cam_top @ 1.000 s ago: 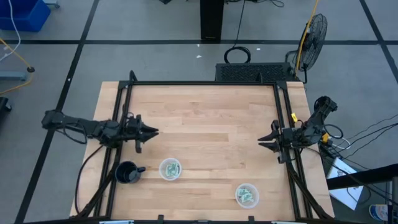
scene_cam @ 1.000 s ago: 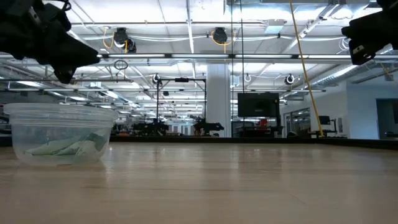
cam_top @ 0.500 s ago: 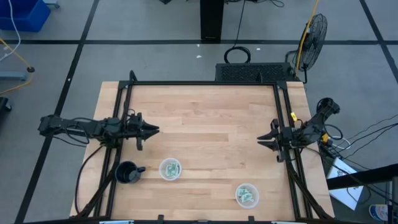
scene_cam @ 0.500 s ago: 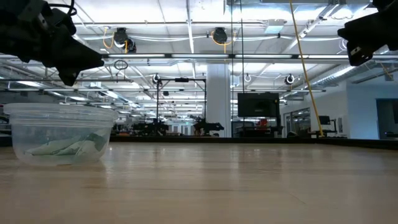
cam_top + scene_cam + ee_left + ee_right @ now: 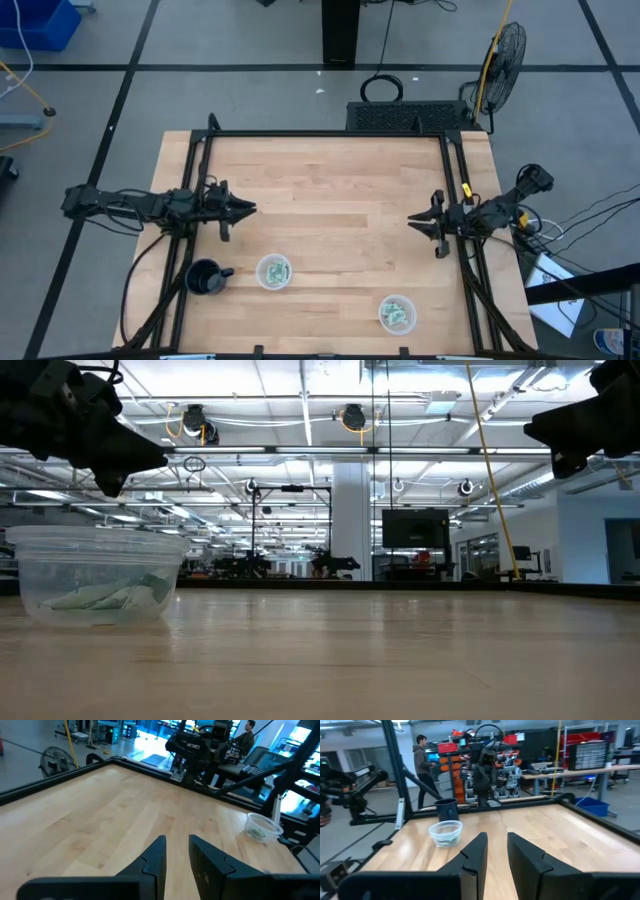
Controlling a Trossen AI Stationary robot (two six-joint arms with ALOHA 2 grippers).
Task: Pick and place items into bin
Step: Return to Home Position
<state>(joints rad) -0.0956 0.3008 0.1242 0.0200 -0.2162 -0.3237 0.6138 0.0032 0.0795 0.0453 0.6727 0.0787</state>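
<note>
Two clear round cups stand toward the near edge of the wooden surface [image 5: 330,190]: the left cup [image 5: 259,272] and the right cup [image 5: 381,314]. Both hold green-and-white packets [image 5: 276,270]. A black mug [image 5: 203,278] sits just left of the left cup. The left pincer [image 5: 249,210] hovers at the left edge and the right pincer [image 5: 411,219] at the right edge, each slightly parted and empty.

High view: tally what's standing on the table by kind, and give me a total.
Clear cups: 2
Black mug: 1
Total: 3
Packets lie inside both cups, but they are too small to count.
</note>
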